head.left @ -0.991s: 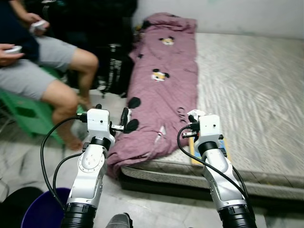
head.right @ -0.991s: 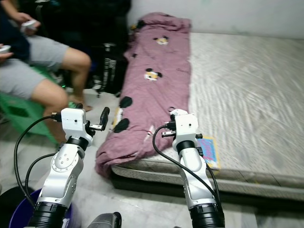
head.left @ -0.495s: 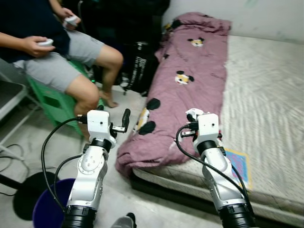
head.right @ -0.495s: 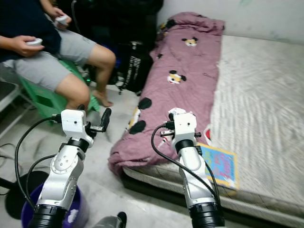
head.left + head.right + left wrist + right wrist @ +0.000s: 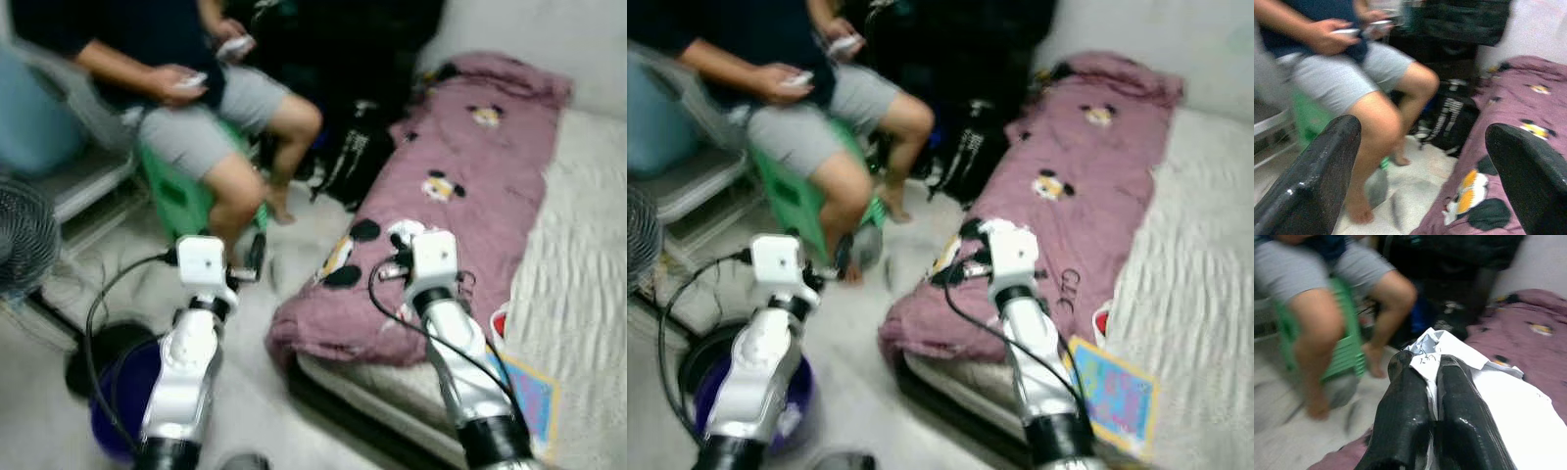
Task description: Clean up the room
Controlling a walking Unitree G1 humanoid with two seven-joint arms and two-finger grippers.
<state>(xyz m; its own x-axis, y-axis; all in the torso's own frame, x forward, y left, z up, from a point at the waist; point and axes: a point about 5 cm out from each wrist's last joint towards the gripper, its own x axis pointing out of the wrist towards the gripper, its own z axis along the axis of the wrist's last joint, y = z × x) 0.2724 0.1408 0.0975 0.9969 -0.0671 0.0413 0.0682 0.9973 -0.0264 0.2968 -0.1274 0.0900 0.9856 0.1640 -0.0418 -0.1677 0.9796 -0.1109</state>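
One crumpled white paper, right claw clamped.

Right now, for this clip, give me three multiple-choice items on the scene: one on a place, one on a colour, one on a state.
1. Where does the purple blanket lie?
A. along the mattress edge nearest the person
B. folded on the stool
C. inside the bucket

2. What colour is the stool under the person?
A. red
B. green
C. white

3. What is the right gripper doing?
A. hanging open with nothing in it
B. shut on crumpled white paper
C. shut on the blanket

Answers:
1. A: the blanket runs down the mattress side facing the seated person, its end drooping over the corner.
2. B: green plastic shows beneath the grey shorts.
3. B: in the right wrist view the two black fingers press together with the paper pinched between them. The left gripper stands open.
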